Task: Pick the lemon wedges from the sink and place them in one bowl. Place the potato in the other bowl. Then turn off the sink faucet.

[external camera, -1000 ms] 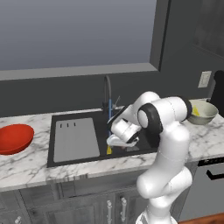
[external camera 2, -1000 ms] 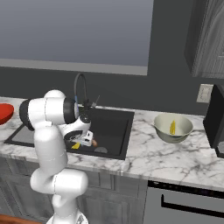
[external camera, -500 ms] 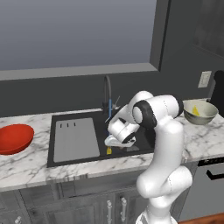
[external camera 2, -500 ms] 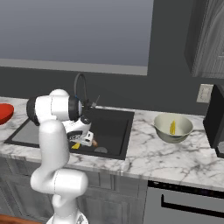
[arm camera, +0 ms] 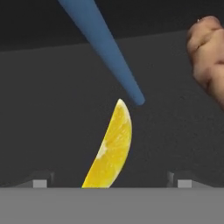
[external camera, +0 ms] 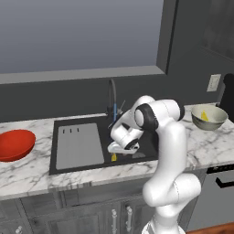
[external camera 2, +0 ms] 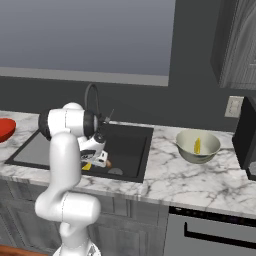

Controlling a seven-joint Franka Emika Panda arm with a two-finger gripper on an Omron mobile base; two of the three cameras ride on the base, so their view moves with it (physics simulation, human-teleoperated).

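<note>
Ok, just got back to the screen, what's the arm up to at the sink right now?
The end effector is down in the sink, open, with a lemon wedge lying between its fingertips, not yet gripped. The potato sits beside it in the basin, and the blue stream shows the water is running. One wedge is already in the grey-beige bowl. The red bowl holds nothing yet.
</note>
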